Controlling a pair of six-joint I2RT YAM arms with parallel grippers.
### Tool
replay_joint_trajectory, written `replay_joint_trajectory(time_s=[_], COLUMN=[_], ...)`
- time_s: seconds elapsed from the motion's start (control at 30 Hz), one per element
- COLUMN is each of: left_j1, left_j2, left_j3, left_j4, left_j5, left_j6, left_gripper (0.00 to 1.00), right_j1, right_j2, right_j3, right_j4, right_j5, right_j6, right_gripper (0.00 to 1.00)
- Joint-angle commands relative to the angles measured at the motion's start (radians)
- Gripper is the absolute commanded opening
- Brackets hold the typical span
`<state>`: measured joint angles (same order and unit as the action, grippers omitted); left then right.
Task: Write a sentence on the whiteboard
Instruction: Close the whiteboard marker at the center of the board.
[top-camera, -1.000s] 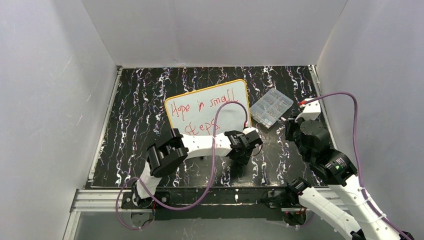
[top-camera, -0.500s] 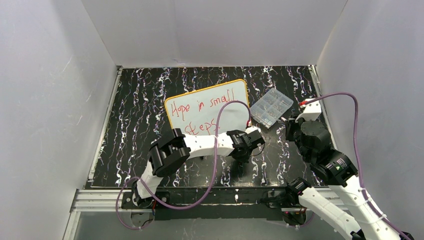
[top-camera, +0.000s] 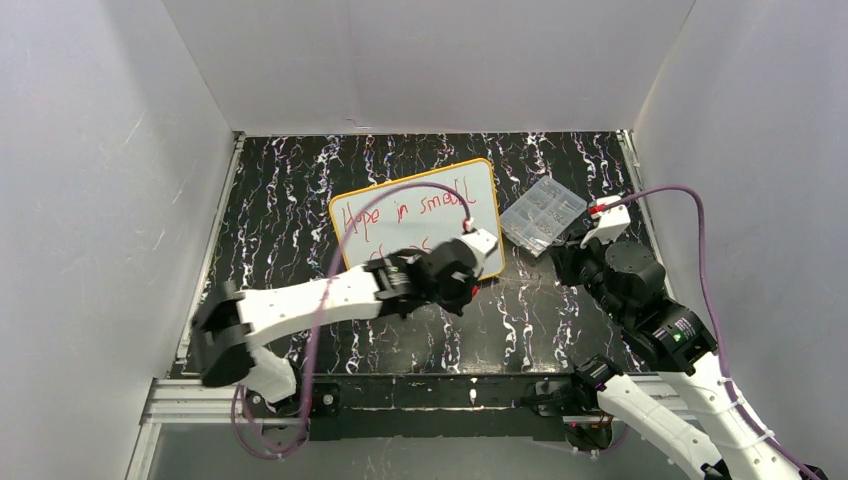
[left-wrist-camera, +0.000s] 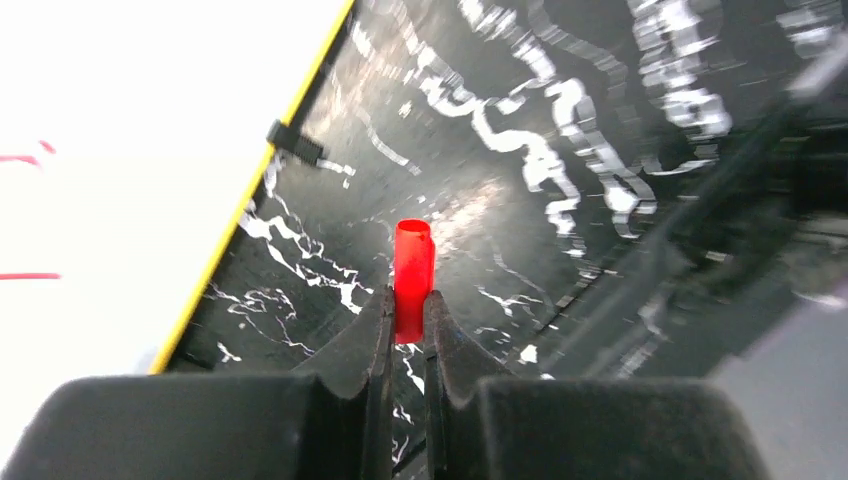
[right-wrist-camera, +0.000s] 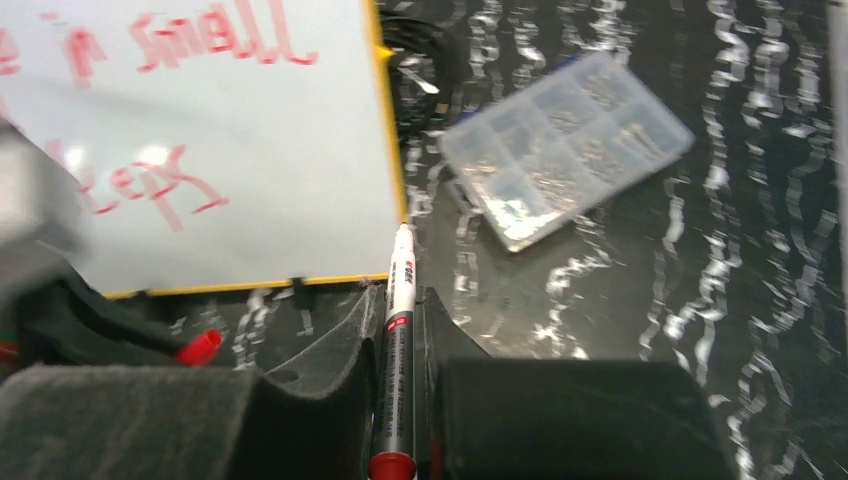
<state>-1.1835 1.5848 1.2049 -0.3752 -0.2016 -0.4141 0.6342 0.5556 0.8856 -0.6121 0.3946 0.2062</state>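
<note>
The whiteboard (top-camera: 440, 225) lies flat mid-table, orange-yellow rimmed. The sentence (top-camera: 410, 208) is in red; "Hope in small" shows on top, and my left arm hides part of "steps" below. My left gripper (top-camera: 468, 290) sits at the board's near right corner, shut on a red marker cap (left-wrist-camera: 413, 270) that sticks out past the fingertips. My right gripper (top-camera: 565, 262) is right of the board, shut on a white-and-grey red marker (right-wrist-camera: 400, 320) whose bare tip points at the board's near right corner (right-wrist-camera: 385, 270). The cap also shows in the right wrist view (right-wrist-camera: 200, 347).
A clear plastic parts box (top-camera: 543, 215) lies right of the board, beyond my right gripper; it also shows in the right wrist view (right-wrist-camera: 565, 145). Purple cables arch over both arms. White walls enclose the black marbled table (top-camera: 280, 250).
My left arm has risen. Its gripper closed on the cap and lifted it at the board's near right corner. My right gripper shifted slightly left.
</note>
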Motion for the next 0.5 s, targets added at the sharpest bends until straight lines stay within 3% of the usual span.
replay_joint_trajectory(time_s=[0.0, 0.17, 0.47], left_j1=[0.087, 0.205, 0.234], left_j2=[-0.245, -0.468, -0.715], left_j3=[0.008, -0.043, -0.313], left_j4=[-0.077, -0.151, -0.008], left_j5=[0.174, 0.353, 0.395], left_j6=[0.21, 0.397, 0.438], left_gripper=[0.0, 0.0, 0.0], right_j1=[-0.002, -0.002, -0.002], right_j2=[-0.003, 0.048, 0.202], right_j3=[0.037, 0.035, 0.061], right_j4=[0.148, 0.324, 0.472], right_j5=[-0.273, -0.522, -0.838], right_j6=[0.047, 0.149, 0.271], right_gripper=[0.01, 0.01, 0.01])
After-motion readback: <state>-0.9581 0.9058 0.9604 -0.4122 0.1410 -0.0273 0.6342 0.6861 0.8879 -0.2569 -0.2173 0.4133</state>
